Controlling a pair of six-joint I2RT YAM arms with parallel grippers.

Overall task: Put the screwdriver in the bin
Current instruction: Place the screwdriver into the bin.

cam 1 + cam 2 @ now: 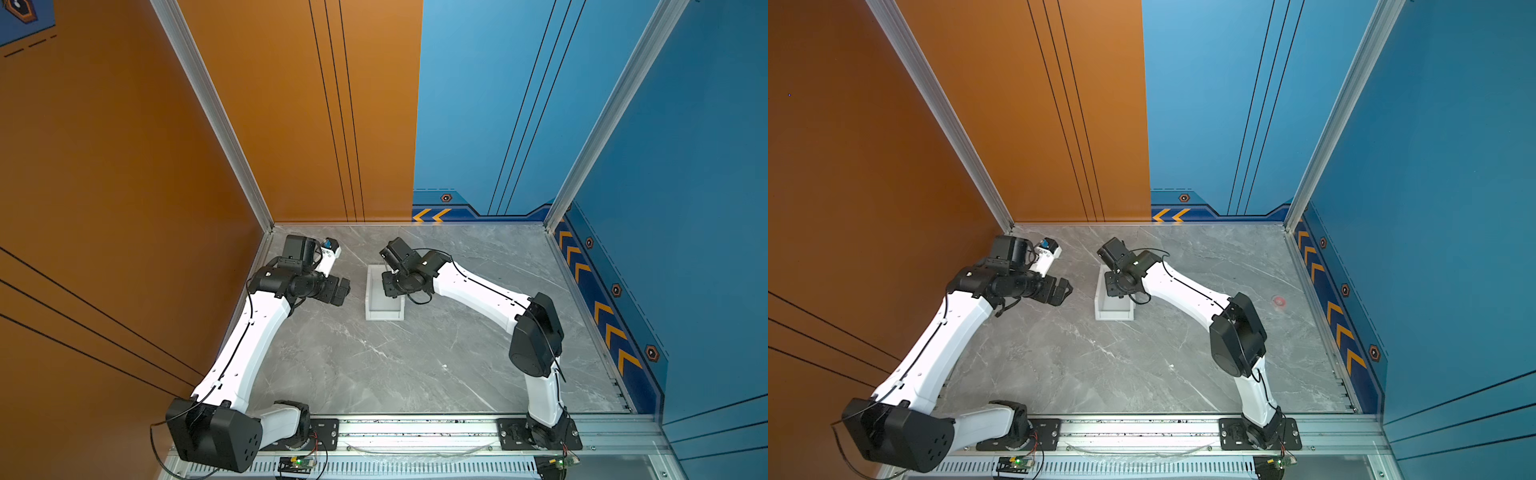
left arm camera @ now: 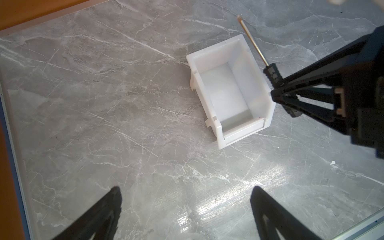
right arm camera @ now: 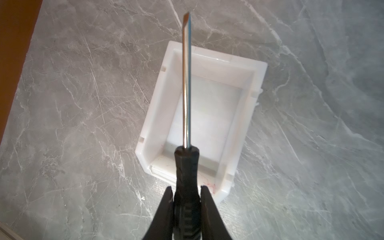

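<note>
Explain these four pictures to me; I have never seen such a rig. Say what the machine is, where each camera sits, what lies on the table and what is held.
This is a robot with two white-and-black arms, the left arm and the right arm, mounted at one edge of a grey table. Two pictures look down from overhead; the other two come from a camera on each wrist. On the table stands an empty white bin. The right gripper is shut on the black handle of the screwdriver and holds it in the air over the bin. The left gripper is open and holds nothing.
</note>
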